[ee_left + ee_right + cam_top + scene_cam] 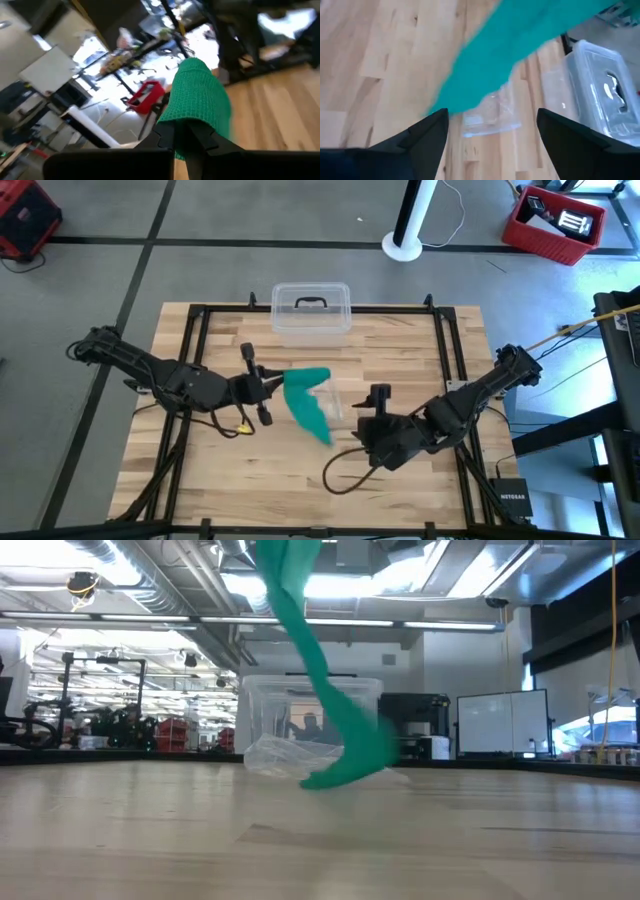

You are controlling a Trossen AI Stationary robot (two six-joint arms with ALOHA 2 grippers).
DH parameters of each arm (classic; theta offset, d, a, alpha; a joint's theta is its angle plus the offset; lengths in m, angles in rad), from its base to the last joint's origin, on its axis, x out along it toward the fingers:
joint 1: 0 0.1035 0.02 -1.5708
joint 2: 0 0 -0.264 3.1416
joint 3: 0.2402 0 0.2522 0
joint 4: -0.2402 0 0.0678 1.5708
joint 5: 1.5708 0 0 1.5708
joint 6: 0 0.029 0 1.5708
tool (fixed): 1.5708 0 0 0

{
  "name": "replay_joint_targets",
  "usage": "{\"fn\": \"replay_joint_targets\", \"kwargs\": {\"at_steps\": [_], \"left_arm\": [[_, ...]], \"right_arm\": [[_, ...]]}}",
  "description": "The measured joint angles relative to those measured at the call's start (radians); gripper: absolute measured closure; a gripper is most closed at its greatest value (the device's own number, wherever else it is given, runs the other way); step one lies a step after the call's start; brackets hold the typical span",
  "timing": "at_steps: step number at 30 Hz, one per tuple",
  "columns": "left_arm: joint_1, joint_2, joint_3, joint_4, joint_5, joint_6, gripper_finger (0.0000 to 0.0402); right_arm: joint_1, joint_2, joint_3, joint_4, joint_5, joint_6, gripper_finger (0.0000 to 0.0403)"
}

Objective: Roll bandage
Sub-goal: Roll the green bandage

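The teal-green bandage (306,398) hangs as a loose strip over the middle of the table, and its lower end (345,770) rests on the wood. My left gripper (278,386) is shut on the strip's upper end (197,100). My right gripper (366,416) stands open just to the right of the strip, tipped downward. In the right wrist view the bandage (520,50) crosses beyond that gripper's spread fingers (490,135), which have nothing between them. My left gripper pinches the bandage's upper end (186,131) between its two fingers, which lie about level and come from the table's left. The strip hangs slack below the fingers and slants down to its lower end (322,432) on the table.
A crinkled clear plastic wrapper (490,120) lies on the wood beside the bandage's lower end. A clear lidded box (311,310) with a dark handle stands at the far middle of the table. A black frame (440,330) runs around the tabletop.
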Motion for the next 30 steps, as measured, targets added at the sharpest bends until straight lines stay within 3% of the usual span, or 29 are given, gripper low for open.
{"fn": "replay_joint_targets", "kwargs": {"at_steps": [5,8,11,16,20,26,30], "left_arm": [[-0.016,0.001,0.000,0.090,0.027,0.052,0.0396],[-0.024,0.002,0.000,0.132,0.079,0.045,0.0396],[-0.050,0.005,0.000,0.167,0.111,0.021,0.0396],[-0.073,0.008,0.000,0.175,0.118,0.021,0.0396],[-0.069,0.012,0.000,0.176,0.114,0.007,0.0396],[-0.063,0.020,0.000,0.170,0.116,0.018,0.0396],[-0.062,0.020,0.000,0.174,0.114,0.035,0.0396]], "right_arm": [[-0.027,-0.002,-0.157,0.193,-0.003,-0.024,0.0096],[-0.064,-0.023,-0.277,0.419,-0.173,-0.030,0.0096],[-0.090,-0.078,-0.424,0.626,-0.191,-0.046,0.0096],[-0.150,-0.136,-0.663,1.131,-0.215,-0.068,0.0096],[-0.188,-0.090,-0.774,1.509,-0.240,-0.066,0.0096],[-0.216,-0.005,-0.764,1.662,-0.333,-0.050,0.0096],[-0.215,0.004,-0.733,1.678,-0.301,-0.113,0.0113]]}}
